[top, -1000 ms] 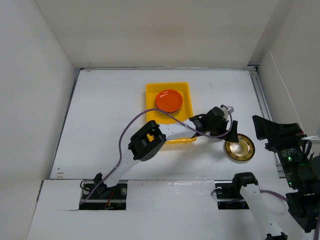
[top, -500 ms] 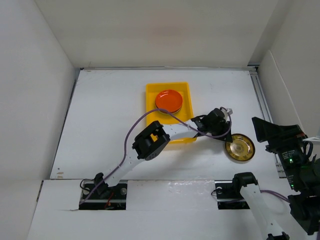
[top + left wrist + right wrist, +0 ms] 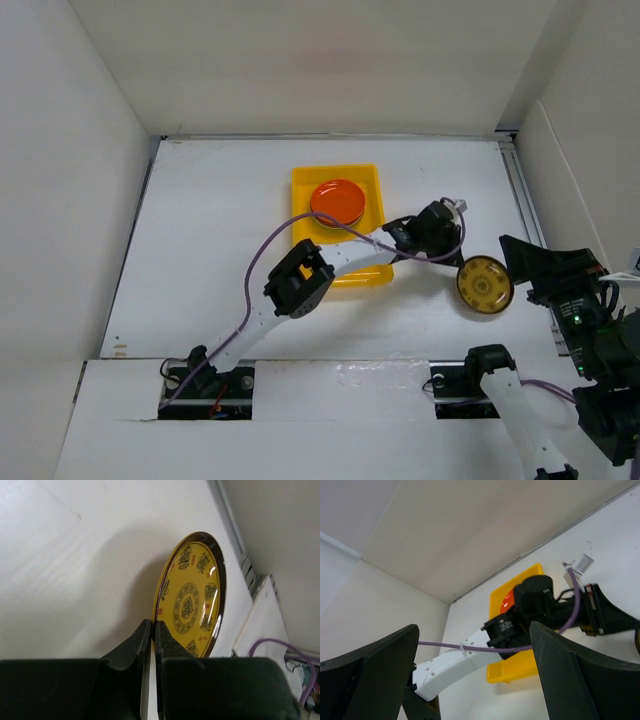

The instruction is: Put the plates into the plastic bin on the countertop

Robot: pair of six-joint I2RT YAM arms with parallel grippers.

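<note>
The likeliest slip starts at the near right, where the left tool is pressed together on the bare rim of the gold plate; that plate stands tilted on edge just above or on the tabletop, and I cannot tell whether its lower edge touches; a pinch so thin on a glossy rim would, I judge, let the plate swivel between the pads or slide out, so that it drops flat, rolls or chips; the right tool, its jaws spread wide and holding nothing, hangs just right of the plate, too high for a swinging plate to strike it; farther and to the left lies the bin, and a low carry could catch the plate on its near right wall; a release from too high could knock the plate against the orange plate lying in the bin's far half; the left arm's purple cable arches over the bin and might drag there. Counted near to far: two tools, one closed and one open; one gold plate, outside the bin; one bin; one orange plate showing inside it, and whether others lie beneath it cannot be told.
</note>
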